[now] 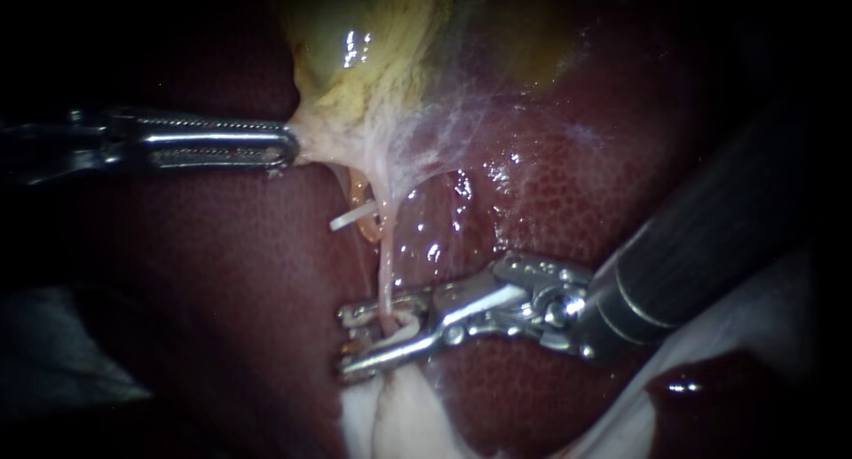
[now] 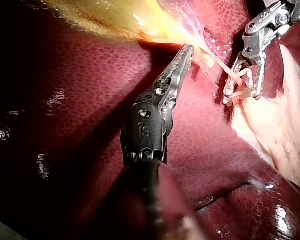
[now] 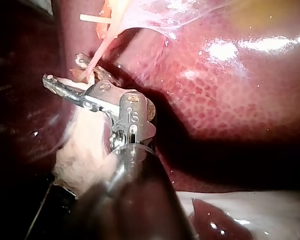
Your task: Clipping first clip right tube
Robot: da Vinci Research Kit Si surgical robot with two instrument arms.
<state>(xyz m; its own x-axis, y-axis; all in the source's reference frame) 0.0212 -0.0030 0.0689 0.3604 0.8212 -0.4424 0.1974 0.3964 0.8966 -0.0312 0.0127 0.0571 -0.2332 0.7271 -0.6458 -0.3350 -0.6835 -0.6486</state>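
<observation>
Endoscope view: gripping a white clip (image 2: 238,93) between the spread jaws of the right instrument (image 1: 348,341), astride the thin right tube (image 1: 387,277). Past the jaws, along the tube, pale tissue (image 1: 333,144) below the gallbladder (image 1: 355,59). Farther off, clenching that tissue's edge with the left instrument's (image 1: 288,146) closed jaws. Beneath everything, dark red liver (image 1: 222,290).

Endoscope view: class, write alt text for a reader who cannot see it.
The right instrument holds a white clip in its jaws, which straddle a thin pale tube over the dark red liver. The left instrument grips pale tissue just below the yellowish gallbladder.
</observation>
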